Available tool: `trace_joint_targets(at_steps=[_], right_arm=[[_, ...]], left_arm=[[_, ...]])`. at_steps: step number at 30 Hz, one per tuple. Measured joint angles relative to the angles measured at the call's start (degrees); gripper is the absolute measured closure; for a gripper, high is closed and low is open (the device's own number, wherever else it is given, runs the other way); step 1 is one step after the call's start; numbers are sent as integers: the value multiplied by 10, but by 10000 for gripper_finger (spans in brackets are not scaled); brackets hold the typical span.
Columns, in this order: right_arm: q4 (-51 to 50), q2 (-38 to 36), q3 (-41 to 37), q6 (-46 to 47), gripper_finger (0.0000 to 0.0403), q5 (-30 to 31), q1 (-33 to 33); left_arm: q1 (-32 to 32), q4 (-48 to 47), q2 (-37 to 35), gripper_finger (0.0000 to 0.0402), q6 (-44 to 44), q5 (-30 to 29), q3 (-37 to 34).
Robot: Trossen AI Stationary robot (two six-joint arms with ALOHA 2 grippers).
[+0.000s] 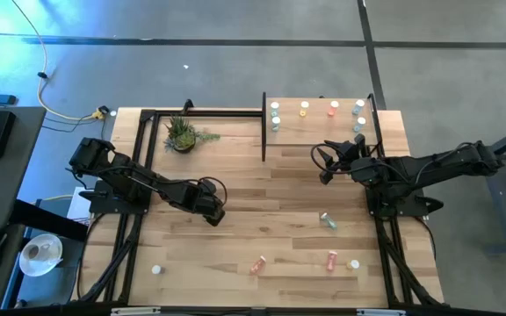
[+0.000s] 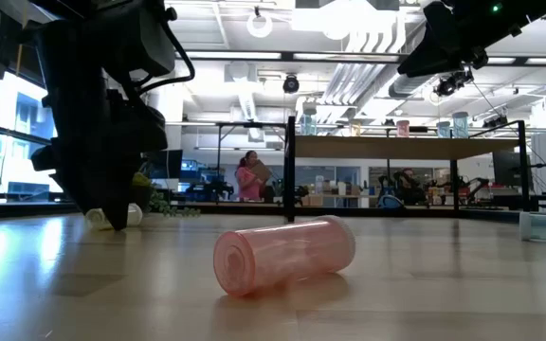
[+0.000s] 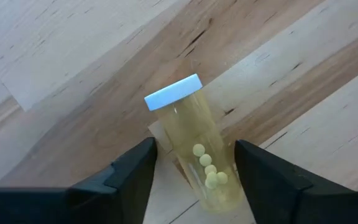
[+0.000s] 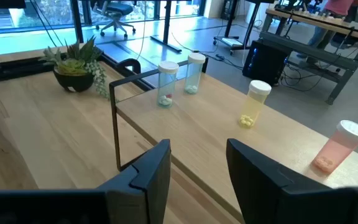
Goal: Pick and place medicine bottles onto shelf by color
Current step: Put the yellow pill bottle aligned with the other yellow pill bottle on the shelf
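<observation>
The bench point(image 1: 235, 202) carries everything; the shelf point(image 1: 319, 132) stands at its far right corner, and a potted plant point(image 1: 181, 134) sits near the far edge, left of the shelf.

The left tool point(image 1: 214, 213) is down at the bench surface, left of centre. In its wrist view the two fingers point(image 3: 129, 177) stand apart on either side of a yellow bottle point(image 3: 197, 158) lying on its side, white cap pointing away; the fingers are open and do not appear to touch it yet. The right tool point(image 1: 325, 167) hovers just in front of the shelf, its fingers apart with nothing between them.

The step in hand looks like grasping the yellow bottle. To do it well, the tool should close squarely across the cylinder's body, centred between the fingers so the bottle cannot roll or squirt out, then lift straight up before carrying it toward the yellow one already on the shelf.

Counting on the shelf: six bottles, among them one yellow, one orange-red and several pale or teal ones whose colours I cannot separate surely. Loose on the bench: one teal bottle point(image 1: 328, 220) right of centre, two orange-red ones point(image 1: 259, 263) and point(image 1: 331, 259) near the front edge, one pale bottle point(image 1: 353, 263) beside them, and one white bottle point(image 1: 157, 269) toward the front left corner.
</observation>
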Motion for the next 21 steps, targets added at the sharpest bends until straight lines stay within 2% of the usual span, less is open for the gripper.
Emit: trace_joint_targets(at_steps=[5, 11, 16, 21], right_arm=[[19, 0, 0, 0, 256, -7, 0], [32, 0, 0, 0, 256, -43, 0], [49, 0, 0, -9, 256, -90, 0], [64, 0, 0, -19, 256, -191, 0]], left_arm=[[1, 1, -3, 252, 36, 6, 0], [9, 14, -3, 311, 84, 25, -1], [22, 49, -10, 318, 137, 46, -3], [46, 120, -33, 310, 202, 53, -2]])
